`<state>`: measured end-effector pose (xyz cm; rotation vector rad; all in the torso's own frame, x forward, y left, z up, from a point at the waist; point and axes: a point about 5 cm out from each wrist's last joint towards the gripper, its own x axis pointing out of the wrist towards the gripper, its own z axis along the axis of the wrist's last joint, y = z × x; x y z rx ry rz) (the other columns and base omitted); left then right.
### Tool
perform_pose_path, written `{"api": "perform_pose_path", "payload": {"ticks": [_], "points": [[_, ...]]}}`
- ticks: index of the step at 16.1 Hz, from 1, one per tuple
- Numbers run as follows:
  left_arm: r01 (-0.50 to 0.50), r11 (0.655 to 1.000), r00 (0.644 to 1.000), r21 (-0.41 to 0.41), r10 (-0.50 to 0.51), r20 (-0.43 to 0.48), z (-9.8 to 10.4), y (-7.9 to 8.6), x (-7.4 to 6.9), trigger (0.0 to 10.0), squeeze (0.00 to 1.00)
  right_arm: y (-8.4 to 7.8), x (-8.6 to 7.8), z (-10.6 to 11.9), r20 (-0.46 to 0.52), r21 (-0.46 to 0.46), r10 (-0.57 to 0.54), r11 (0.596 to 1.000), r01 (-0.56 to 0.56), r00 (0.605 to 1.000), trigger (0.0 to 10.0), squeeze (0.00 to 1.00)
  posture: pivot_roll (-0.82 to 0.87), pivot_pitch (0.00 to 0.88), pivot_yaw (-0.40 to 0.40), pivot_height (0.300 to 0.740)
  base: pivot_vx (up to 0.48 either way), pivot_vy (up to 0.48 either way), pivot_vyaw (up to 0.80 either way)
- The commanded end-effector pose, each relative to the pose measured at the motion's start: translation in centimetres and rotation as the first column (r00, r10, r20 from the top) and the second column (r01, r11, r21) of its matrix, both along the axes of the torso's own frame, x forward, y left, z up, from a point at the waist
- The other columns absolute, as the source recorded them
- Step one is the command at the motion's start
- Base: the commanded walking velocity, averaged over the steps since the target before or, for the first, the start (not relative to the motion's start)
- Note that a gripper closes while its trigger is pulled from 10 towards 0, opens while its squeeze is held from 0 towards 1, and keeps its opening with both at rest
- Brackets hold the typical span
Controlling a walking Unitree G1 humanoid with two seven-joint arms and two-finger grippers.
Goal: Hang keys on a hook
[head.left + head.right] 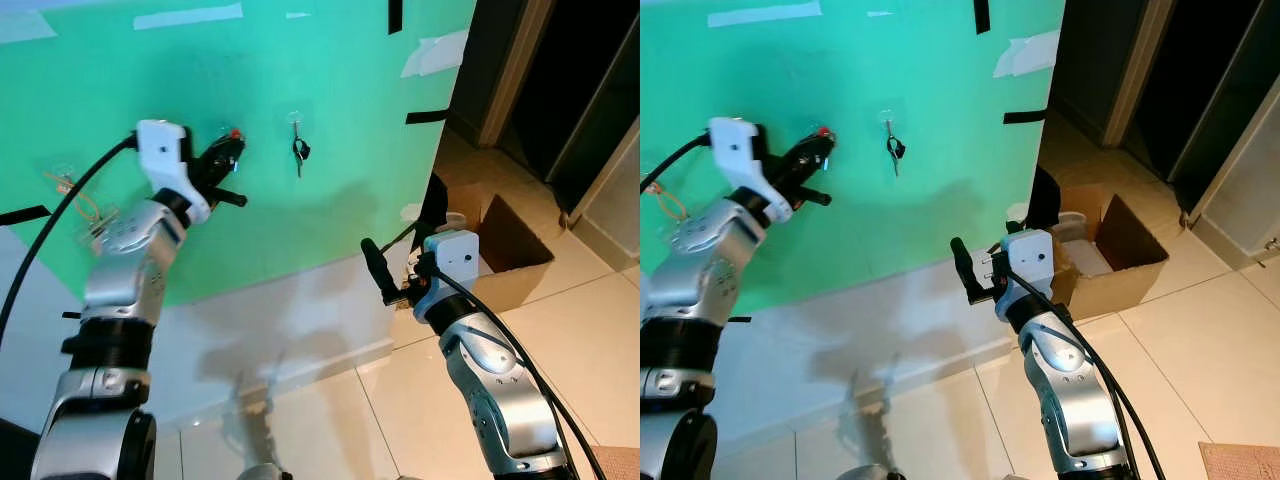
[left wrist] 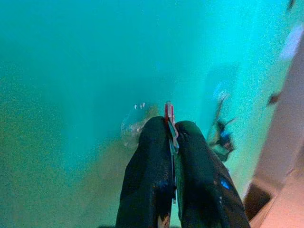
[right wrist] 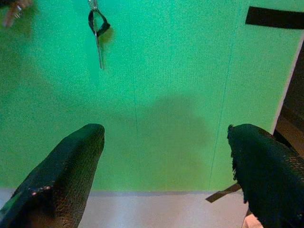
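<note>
My left gripper (image 1: 232, 150), upper left, has its fingers clamped on the red-tagged key (image 2: 169, 116) just beside a clear hook (image 2: 135, 124); next, hooking it on. My right gripper (image 3: 166, 156) idles, fingers apart.

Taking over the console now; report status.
Left gripper raised at green wall, shut on red-tagged key, near a clear hook. Right gripper open, idle, lower. Black-fobbed key already on neighbouring hook. Path unobstructed.
</note>
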<state>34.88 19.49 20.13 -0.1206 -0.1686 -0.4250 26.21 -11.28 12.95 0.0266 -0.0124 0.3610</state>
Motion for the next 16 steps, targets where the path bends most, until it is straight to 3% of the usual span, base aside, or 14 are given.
{"api": "perform_pose_path", "payload": {"ticks": [1,5,8,16], "points": [[0.002,0.999,0.999,-0.036,-0.001,0.048,1.2,0.7,-0.3,10.0,0.00,0.2,0.3,0.2,0.015,-0.003,0.007,1.000,-0.007,1.000,10.0,0.00,-0.01,0.000,0.057,0.740,0.000,0.000,0.00],[-0.015,0.999,0.999,-0.035,0.017,0.051,1.4,1.2,-0.5,10.0,0.00,0.2,0.3,0.2,0.012,-0.005,0.013,1.000,-0.013,1.000,10.0,0.00,-0.01,0.000,0.055,0.740,0.000,0.000,0.00],[-0.014,1.000,1.000,-0.009,0.014,-0.001,0.7,1.8,-0.7,10.0,0.00,0.2,0.3,0.0,0.008,-0.007,0.014,1.000,-0.014,1.000,10.0,0.00,-0.01,0.000,0.054,0.740,0.000,0.000,0.00],[0.101,0.995,0.994,0.008,-0.101,-0.040,-0.2,-1.0,0.0,10.0,0.00,0.3,0.3,0.0,0.011,-0.003,0.010,1.000,-0.010,1.000,10.0,0.00,-0.02,0.000,0.069,0.740,0.000,0.000,0.00]]}}
